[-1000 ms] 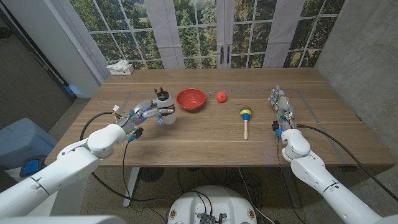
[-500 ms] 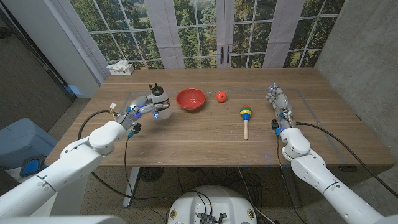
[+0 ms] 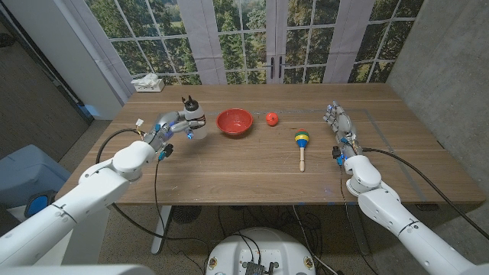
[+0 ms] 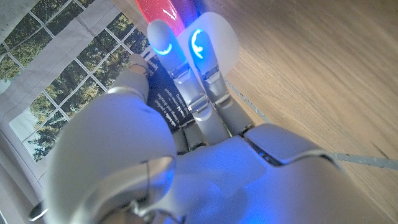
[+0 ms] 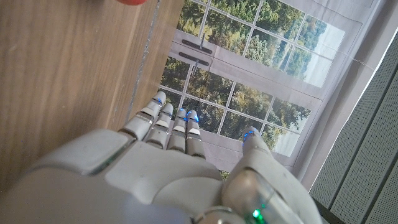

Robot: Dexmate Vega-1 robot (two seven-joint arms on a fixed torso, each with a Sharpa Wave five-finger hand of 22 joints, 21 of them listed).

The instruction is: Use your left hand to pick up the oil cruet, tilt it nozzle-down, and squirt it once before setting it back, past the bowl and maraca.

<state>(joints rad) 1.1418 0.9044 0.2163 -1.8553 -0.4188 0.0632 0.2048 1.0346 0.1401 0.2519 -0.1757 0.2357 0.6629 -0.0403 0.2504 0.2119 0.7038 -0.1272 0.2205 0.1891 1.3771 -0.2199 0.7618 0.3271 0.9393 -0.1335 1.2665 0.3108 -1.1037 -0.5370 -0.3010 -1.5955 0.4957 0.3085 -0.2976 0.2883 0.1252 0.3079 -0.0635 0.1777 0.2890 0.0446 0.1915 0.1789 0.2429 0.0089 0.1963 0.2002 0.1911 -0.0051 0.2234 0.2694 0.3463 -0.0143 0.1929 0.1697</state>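
**Oil cruet gripped, tilt pending**

Oil cruet (image 3: 193,114) is held in the left hand (image 3: 174,125), fingers wrapped round its body, apparently just above the table (image 3: 252,172) left of the bowl (image 3: 234,121), nozzle up. Judged step: pickup; next comes tipping it nozzle-down. Right hand (image 3: 341,126) stands empty, fingers extended. Count: one cruet, one bowl, one maraca (image 3: 302,143), one red ball (image 3: 272,118).

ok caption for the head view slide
Left hand holds the oil cruet above the table, beside the red bowl.
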